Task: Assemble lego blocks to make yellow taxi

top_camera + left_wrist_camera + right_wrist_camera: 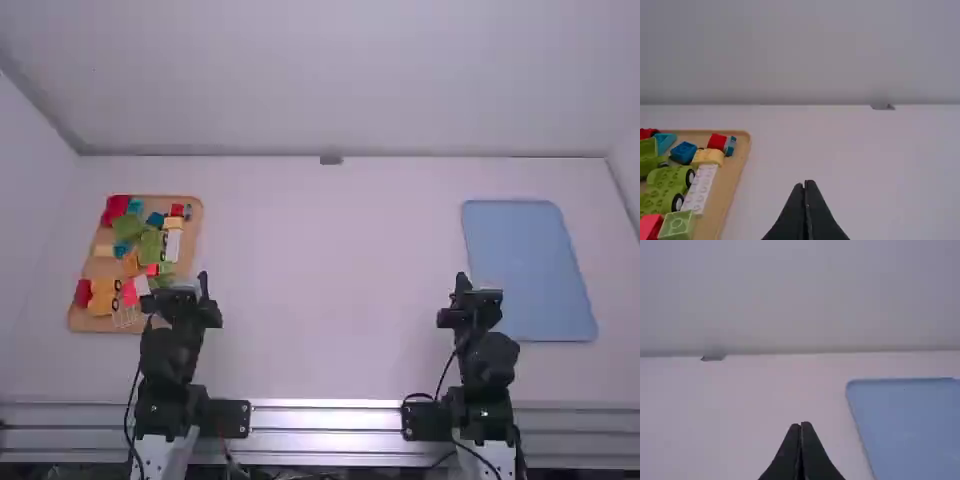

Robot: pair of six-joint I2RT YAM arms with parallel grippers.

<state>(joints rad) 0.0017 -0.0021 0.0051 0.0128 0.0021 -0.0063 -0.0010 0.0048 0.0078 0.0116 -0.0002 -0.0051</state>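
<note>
White walls rise behind and beside your white desk (330, 300). At its left side is a wooden tray (192, 240) of assorted blocks; at its right is a blue mat (525, 260), lying flat.

Your left pincer (204, 286) is fully closed, its two fingertips pressed together with nothing between them, near the near right part of the tray. Your right pincer (461, 286) is closed the same way, tip against tip, just left of the blue mat.

You have your taxi-coloured pieces in the tray: a yellow wheeled piece (102, 298) near its near left corner, and a pale yellow block (708, 157) toward its far right corner. That block sits at the far end of a white studded plate (700, 187). To the left of the plate you can see green wheeled pieces (669, 180), and beyond the pale yellow block, a red block (716, 142).
</note>
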